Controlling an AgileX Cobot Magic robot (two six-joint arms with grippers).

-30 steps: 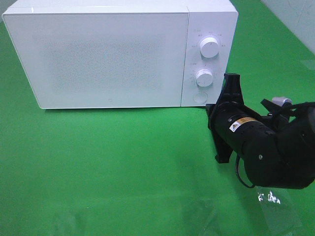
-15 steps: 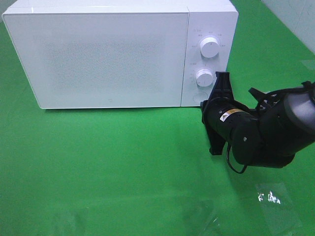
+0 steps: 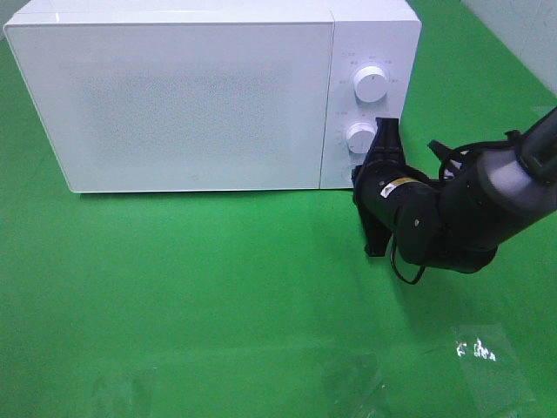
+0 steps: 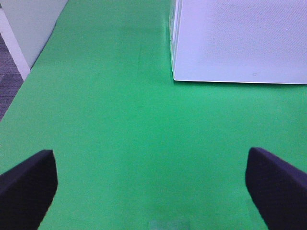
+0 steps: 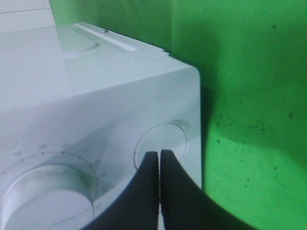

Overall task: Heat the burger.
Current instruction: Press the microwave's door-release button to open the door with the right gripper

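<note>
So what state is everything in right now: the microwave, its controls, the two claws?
Microwave door: closed.
Upper knob: setting too small to read.
Lower knob: setting too small to read.
Round button: right claw's tips are at it; whether it is pressed, cannot tell.
Right claw: shut, holding nothing.
Left claw: open, empty, over the green cloth.

Burger out of your sight
You cannot spot it in any view; the white microwave (image 3: 174,96) is closed.
</note>
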